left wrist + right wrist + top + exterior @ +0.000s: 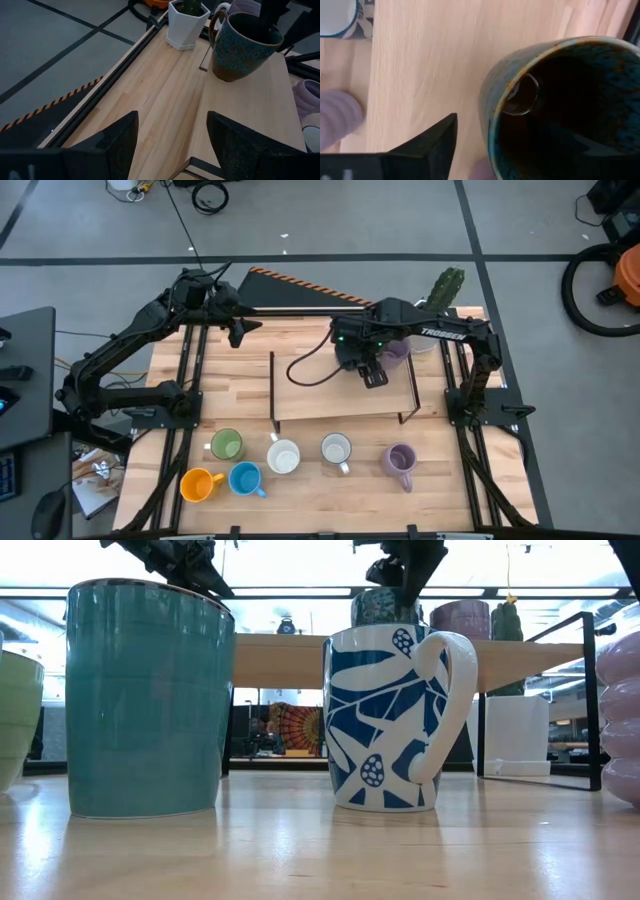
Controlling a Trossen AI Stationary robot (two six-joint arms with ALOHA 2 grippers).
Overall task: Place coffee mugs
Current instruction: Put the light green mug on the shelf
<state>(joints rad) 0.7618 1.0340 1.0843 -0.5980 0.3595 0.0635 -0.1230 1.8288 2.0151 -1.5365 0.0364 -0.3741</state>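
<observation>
On the wooden table [320, 480], a low wooden shelf [320, 385] on thin black legs stands across the middle. The right gripper [372, 372] hangs over the shelf's right part, straddling the wall of a dark speckled mug [240, 47]. In the right wrist view one finger [427, 142] is outside the mug's [560, 105] rim and the other reaches down inside it; the outer finger stands clear of the wall, so the jaws are parted and not pinching. The mug stands upright on the shelf near its back edge, its handle towards the back.

Just to the right of it on the shelf is a purple mug [397, 350], and at the table's far right corner a white pot with a cactus [187, 22].

The left gripper [238, 330] waits above the table's far left edge, its fingers [115, 142] part open with nothing between them.

Along the near edge of the table stands a row of mugs: an orange mug [198, 484] and a blue mug [245, 479] closest to the edge, then a green mug [226, 445], a white mug [283, 456], a blue-patterned white mug [336, 450] and a ribbed purple mug [400, 462]. All stand upright, apart from one another.
</observation>
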